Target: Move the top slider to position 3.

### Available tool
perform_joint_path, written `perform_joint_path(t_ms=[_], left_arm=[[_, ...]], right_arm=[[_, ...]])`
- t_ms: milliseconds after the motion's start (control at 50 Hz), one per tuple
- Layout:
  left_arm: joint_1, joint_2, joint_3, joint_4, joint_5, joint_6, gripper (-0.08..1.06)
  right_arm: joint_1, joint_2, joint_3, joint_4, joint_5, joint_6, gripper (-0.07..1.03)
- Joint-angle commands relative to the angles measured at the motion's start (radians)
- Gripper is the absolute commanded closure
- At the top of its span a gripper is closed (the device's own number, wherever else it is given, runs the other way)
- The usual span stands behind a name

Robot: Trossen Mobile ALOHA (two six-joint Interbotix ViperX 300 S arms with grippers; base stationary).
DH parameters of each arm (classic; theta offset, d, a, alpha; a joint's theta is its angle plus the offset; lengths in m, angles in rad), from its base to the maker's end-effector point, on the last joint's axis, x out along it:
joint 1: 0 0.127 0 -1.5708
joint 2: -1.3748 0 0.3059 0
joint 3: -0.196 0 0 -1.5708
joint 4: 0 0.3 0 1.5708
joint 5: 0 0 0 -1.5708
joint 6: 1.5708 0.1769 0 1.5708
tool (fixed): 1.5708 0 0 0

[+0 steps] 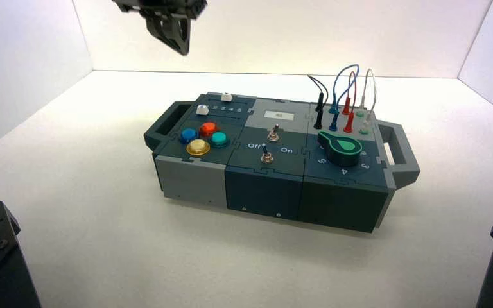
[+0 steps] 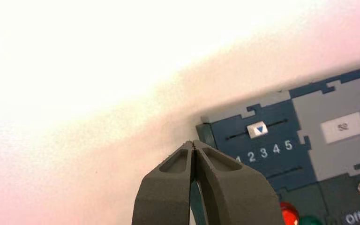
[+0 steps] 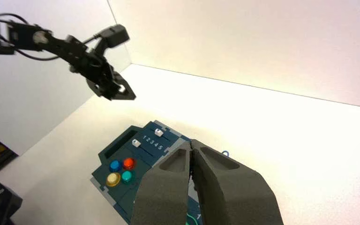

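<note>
White and tiny, the top slider point(image 2: 257, 130) is sitting above the digit 3 point(image 2: 263, 152) on the box's far left corner; the left gripper point(image 1: 178, 38), fingers pressed together, is hovering high behind it, nearer than the right gripper point(image 3: 192, 154), likewise closed.

My work surface is a plain white table point(image 1: 103, 212), enclosed by white walls at the back and both sides. One item rests directly on it: the dark teal and grey box point(image 1: 276, 183), standing near the table's middle, turned slightly askew.
</note>
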Motion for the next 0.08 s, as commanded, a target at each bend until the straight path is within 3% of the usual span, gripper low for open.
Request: perform_joint_path(t_ms=[20,80], left_arm=[[0.0,-0.041,-0.002,-0.002,-0.005,-0.003,1.01],[0.0,-0.038,-0.002,-0.002,-0.006,-0.003,1.01]], right_arm=[[-0.006,0.009,-0.02,0.003,-0.006,0.003,0.99],[-0.006,0.009,-0.02,0.003,-0.005,0.003,0.99]])
